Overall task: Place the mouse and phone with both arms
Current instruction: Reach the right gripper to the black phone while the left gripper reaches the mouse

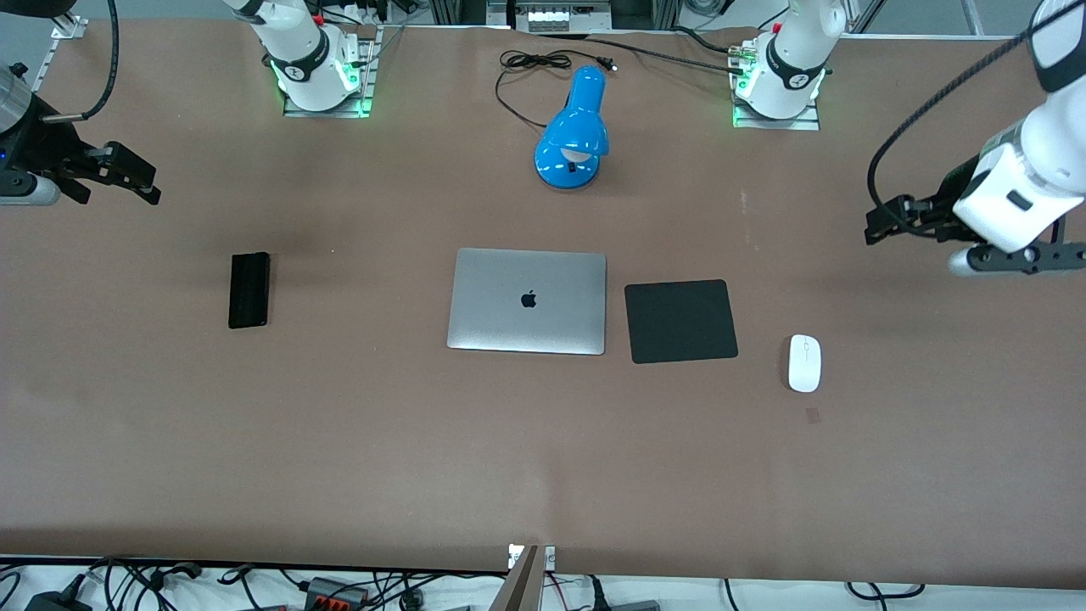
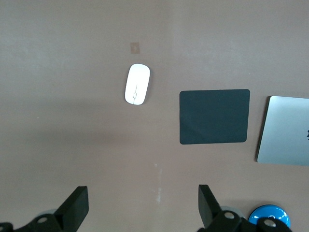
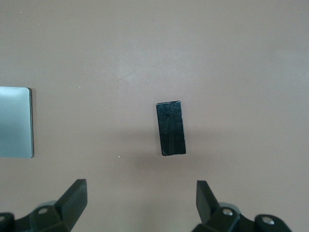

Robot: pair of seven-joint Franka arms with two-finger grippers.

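The white oval mouse (image 1: 804, 362) lies on the brown table toward the left arm's end, beside the black mat (image 1: 680, 321). It also shows in the left wrist view (image 2: 137, 84). The slim black phone (image 1: 249, 289) lies flat toward the right arm's end, and shows in the right wrist view (image 3: 171, 128). My left gripper (image 1: 872, 229) hangs open and empty over bare table at the left arm's end (image 2: 143, 208). My right gripper (image 1: 151, 188) hangs open and empty over bare table at the right arm's end (image 3: 141, 203). Neither gripper touches anything.
A closed silver laptop (image 1: 528, 300) lies mid-table between the phone and the mat. A blue desk lamp (image 1: 574, 127) with a black cord lies nearer the robots' bases. The laptop also shows in both wrist views (image 2: 287, 130) (image 3: 15, 122).
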